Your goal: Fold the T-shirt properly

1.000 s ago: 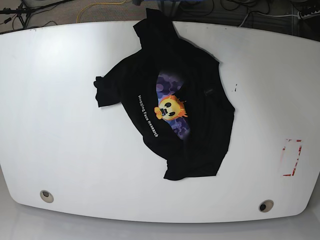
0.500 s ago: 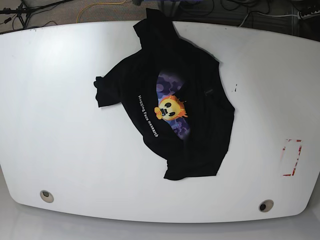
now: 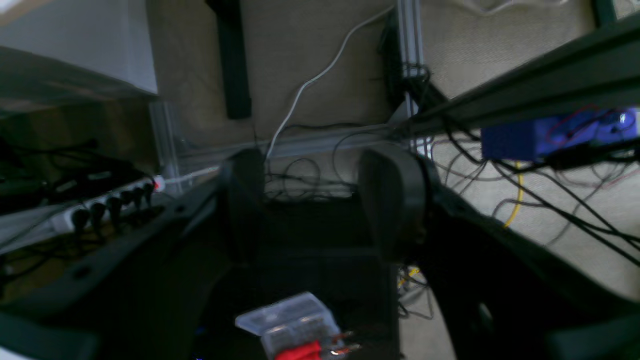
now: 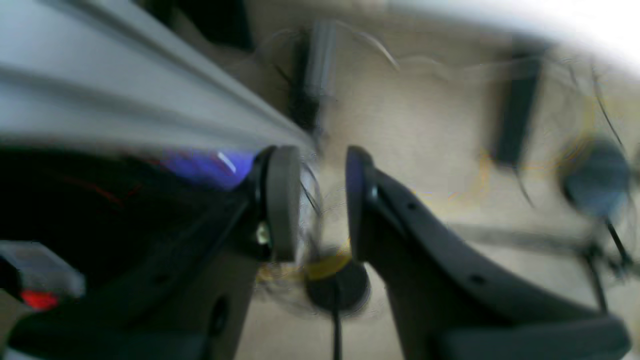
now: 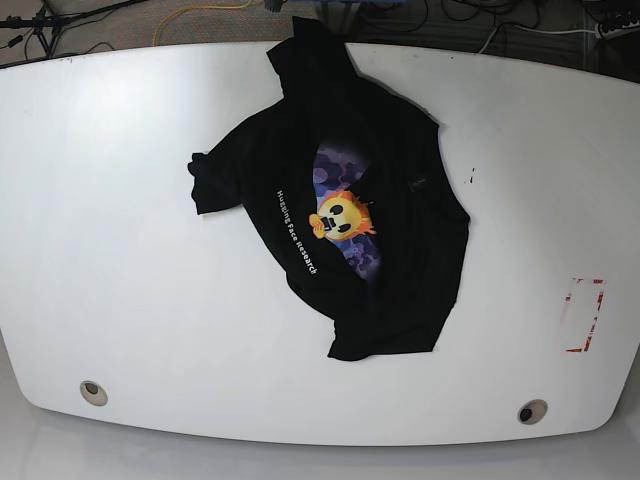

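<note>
- White table [image 5: 120, 250] fills the base view, with two round holes near its front edge, one toward each corner [image 5: 93, 392], and a red-edged mark [image 5: 583, 315] on its right side.
- Nothing on it differs from the pictures half a second and a second earlier: every item lies in the same place.
- T-shirt [image 5: 400, 250] lies crumpled around the table's middle, print up (orange face on purple, white lettering beside it), one sleeve sticking out toward the view's left and its far end reaching the table's back edge.
- No arm shows in the base view.
- Left gripper [image 3: 320, 200] points at carpet and a tangle of cables [image 3: 525, 200]; fingers apart, nothing between them. A power strip [image 3: 105, 207] lies to its side, a blue box [image 3: 550, 135] beyond.
- Right gripper [image 4: 322, 200], much blurred, also faces the floor beside a grey rail [image 4: 125, 100]; fingers apart with a narrow gap, holding nothing.
- Beyond the table's back edge, cables lie on the floor.
</note>
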`<state>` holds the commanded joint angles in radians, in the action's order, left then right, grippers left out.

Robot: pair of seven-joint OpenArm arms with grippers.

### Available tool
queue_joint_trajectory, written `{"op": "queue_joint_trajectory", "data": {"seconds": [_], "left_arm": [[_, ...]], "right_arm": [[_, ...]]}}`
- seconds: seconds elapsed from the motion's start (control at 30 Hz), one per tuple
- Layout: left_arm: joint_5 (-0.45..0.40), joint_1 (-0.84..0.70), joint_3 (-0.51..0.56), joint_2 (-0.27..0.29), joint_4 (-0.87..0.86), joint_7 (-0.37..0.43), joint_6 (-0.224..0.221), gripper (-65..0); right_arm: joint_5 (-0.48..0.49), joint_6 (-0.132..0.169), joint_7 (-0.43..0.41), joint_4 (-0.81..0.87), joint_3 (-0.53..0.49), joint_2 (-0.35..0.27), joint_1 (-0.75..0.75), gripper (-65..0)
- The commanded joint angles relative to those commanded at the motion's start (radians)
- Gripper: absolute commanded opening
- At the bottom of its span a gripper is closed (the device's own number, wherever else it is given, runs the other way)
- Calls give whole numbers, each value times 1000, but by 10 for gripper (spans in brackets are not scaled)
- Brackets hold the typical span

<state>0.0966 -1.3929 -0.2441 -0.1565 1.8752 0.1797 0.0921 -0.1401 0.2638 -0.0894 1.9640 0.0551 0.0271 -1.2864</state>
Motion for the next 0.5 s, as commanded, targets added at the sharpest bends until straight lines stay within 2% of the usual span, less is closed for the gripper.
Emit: {"op": "queue_joint_trajectory", "data": {"seconds": [0.3, 0.37, 0.5], "left_arm": [[70, 7, -36, -9, 19, -3, -2, -326], [156, 3, -65, -19, 77, -20, 0, -326], [207, 4, -80, -26, 109, -26, 1, -325]], "right_arm": [[2, 0, 2, 4, 8, -3, 23, -500], [2, -3, 4, 14, 42, 5, 13, -500], [4, -3, 3, 25, 50, 10, 9, -502]]}}
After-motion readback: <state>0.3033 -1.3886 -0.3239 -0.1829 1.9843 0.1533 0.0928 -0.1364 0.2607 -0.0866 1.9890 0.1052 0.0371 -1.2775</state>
